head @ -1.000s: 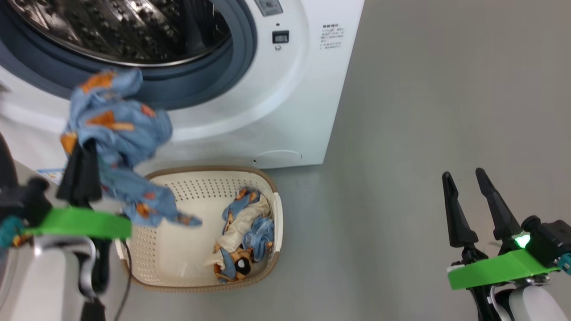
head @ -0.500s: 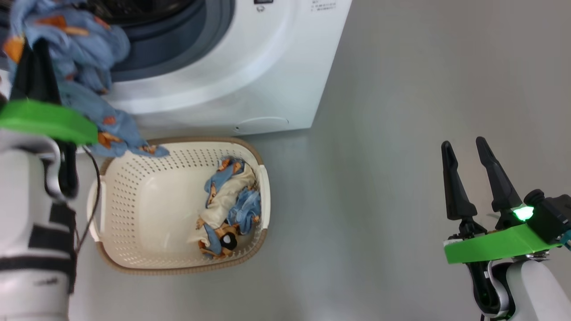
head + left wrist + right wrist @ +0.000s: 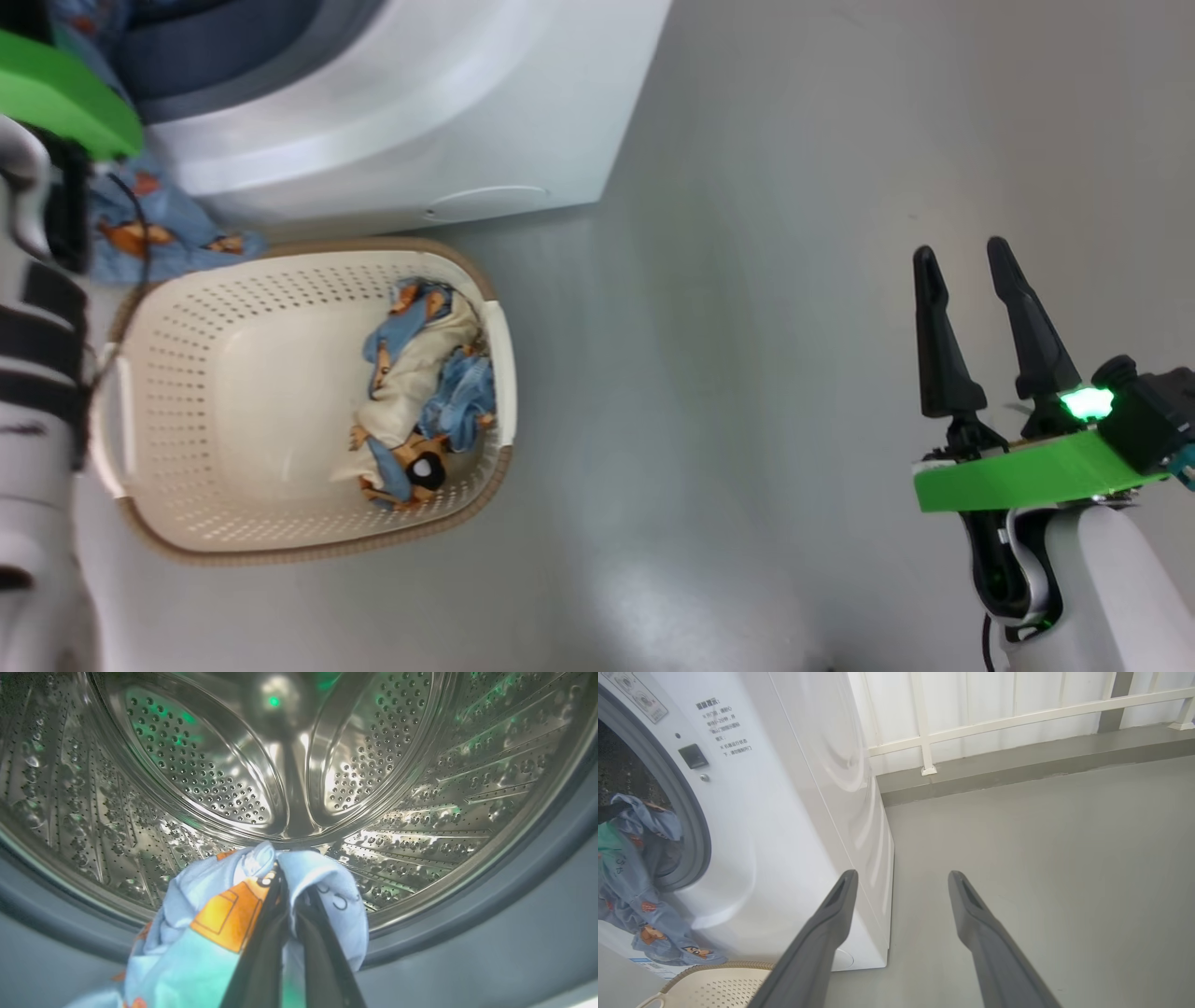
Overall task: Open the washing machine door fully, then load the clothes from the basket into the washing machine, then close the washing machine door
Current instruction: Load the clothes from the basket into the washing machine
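The left gripper (image 3: 290,891), clamped on one blue bear-print garment (image 3: 219,914), has lifted it from above the basket (image 3: 308,551) to the steel drum (image 3: 187,788) mouth of the washing machine (image 3: 420,112). It looks nearly ready to drop, though its tail hangs outside. One heap of clothes (image 3: 415,392), perhaps two pieces, waits at the basket's right end. The right gripper (image 3: 962,250) hangs spread and empty.

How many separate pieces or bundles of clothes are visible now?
2. One garment hangs from the left gripper at the drum; a bundle lies in the basket, perhaps hiding several garments.
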You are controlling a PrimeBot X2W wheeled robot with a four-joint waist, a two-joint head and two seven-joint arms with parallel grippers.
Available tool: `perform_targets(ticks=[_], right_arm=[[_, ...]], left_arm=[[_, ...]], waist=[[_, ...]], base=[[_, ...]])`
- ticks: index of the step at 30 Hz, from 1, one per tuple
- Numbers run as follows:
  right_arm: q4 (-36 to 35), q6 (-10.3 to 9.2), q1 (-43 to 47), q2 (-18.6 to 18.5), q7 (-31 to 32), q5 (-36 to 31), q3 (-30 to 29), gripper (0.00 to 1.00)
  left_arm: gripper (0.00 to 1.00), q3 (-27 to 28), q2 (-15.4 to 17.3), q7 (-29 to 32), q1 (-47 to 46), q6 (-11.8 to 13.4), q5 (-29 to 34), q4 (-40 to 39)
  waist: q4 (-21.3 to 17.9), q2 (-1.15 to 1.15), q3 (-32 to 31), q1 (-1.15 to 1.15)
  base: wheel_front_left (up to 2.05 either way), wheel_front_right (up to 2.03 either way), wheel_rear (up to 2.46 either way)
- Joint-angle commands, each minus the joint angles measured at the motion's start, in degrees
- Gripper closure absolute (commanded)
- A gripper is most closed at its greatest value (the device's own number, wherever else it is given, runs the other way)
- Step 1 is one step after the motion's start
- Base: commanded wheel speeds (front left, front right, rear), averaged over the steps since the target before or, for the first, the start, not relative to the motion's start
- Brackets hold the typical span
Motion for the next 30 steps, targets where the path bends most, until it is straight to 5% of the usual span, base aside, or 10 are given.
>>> perform_targets(ticks=[1,10,24,29,30], right_arm=[[-1.40,0.32,-0.68,0.30,-0.45,0.72,1.68,0.00],[-1.33,0.32,-0.97,1.15,-0.45,1.30,2.64,0.00],[-1.89,0.32,-2.23,1.88,-0.45,1.52,3.15,0.00],[-1.63,0.32,-1.97,2.00,-0.45,1.49,3.28,0.00],[-1.58,0.32,-1.91,2.02,-0.45,1.49,3.30,0.00]], left_arm=[[1.00,0.85,3.68,-0.65,-2.67,-0.22,0.09,0.50],[1.00,0.46,7.19,-1.21,-8.86,-1.15,0.29,3.08],[1.00,6.67,8.89,-1.28,-5.78,-1.01,4.05,-19.05],[1.00,6.77,8.30,-1.29,-3.56,-1.03,5.50,-14.34],[0.88,6.91,8.17,-1.29,-3.68,-1.05,5.58,-13.33]], waist=[[-1.82,0.00,1.36,-0.01],[-4.93,0.00,3.15,-0.01],[-6.68,0.00,5.48,-0.01],[-6.70,0.00,5.00,-0.01],[-6.69,0.00,4.92,-0.01]], base=[[0.00,0.00,0.00],[0.00,0.00,0.00],[0.00,0.00,0.00],[0.00,0.00,0.00],[0.00,0.00,0.00]])
